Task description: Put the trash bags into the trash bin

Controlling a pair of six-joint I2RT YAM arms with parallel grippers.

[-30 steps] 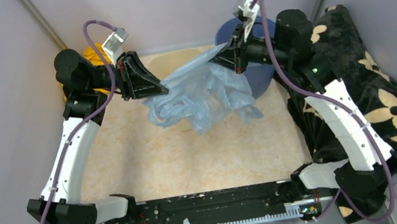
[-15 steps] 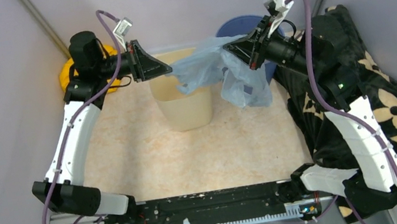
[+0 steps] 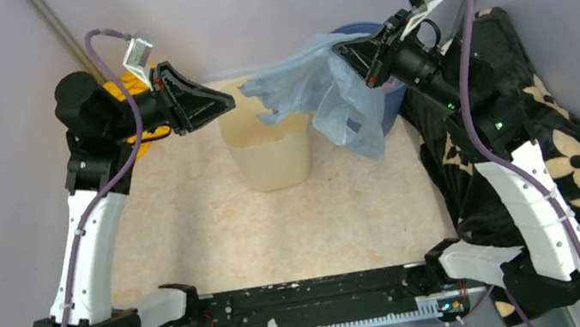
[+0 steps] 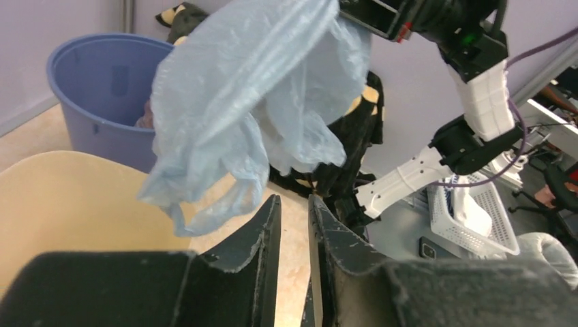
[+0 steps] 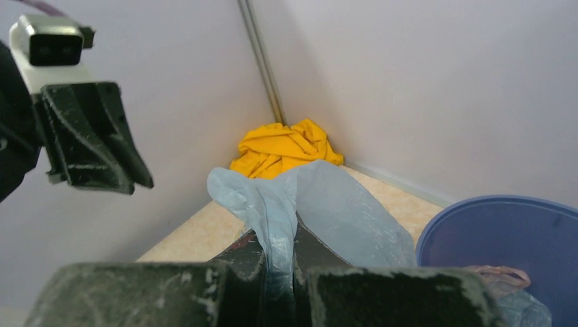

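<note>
The pale-blue trash bag hangs in the air from my right gripper, which is shut on one bunched edge of it. The bag droops over the right rim of the cream trash bin and in front of the blue bucket. My left gripper hovers above the bin's left rim, a short way left of the bag's loose end. Its jaws stand a narrow gap apart with only floor showing between them. The bin's rim lies just below that gripper.
A round blue bucket stands behind and to the right of the bin, with something pinkish inside. A yellow cloth lies in the back left corner. A dark flowered cloth covers the right side under the right arm.
My left gripper has opened, let go of the bag's end and drawn back to the left. The right gripper has lifted slightly, and the bag now hangs from it alone.
</note>
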